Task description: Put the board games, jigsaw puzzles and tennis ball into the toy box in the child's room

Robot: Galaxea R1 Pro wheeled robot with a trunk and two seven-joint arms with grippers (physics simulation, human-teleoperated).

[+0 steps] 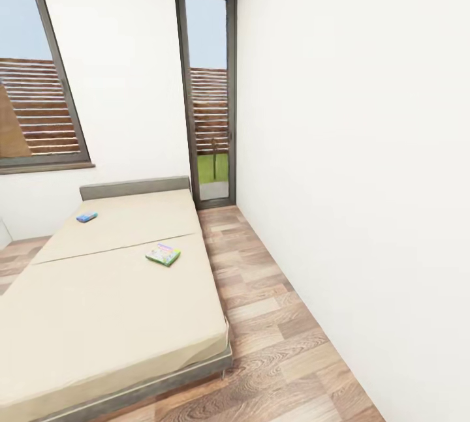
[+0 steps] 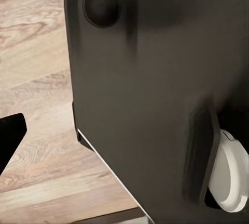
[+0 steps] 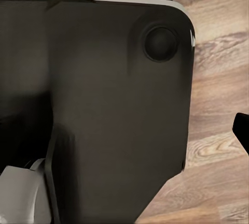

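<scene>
Two board games on the bed [image 1: 111,291]: nearer, the green-edged cartoon box [image 1: 163,254] lies mid-mattress toward the right edge; farther, the small blue box [image 1: 87,216] sits near the grey headboard [image 1: 134,187]. Wood-plank floor [image 1: 274,317] runs right of the bed to a tall window [image 1: 209,89]. Wrist views: dark robot base [image 2: 155,94] over floor; can't tell either end effector's opening.

- We see a matte black base panel [image 2: 155,89] with rounded corners and a round black knob [image 2: 101,5].
- We see the same dark panel [image 3: 104,104], thin pale edge trim, round knob [image 3: 160,43].
- White rounded wheel [image 2: 231,180] sits beside a black bracket.
</scene>
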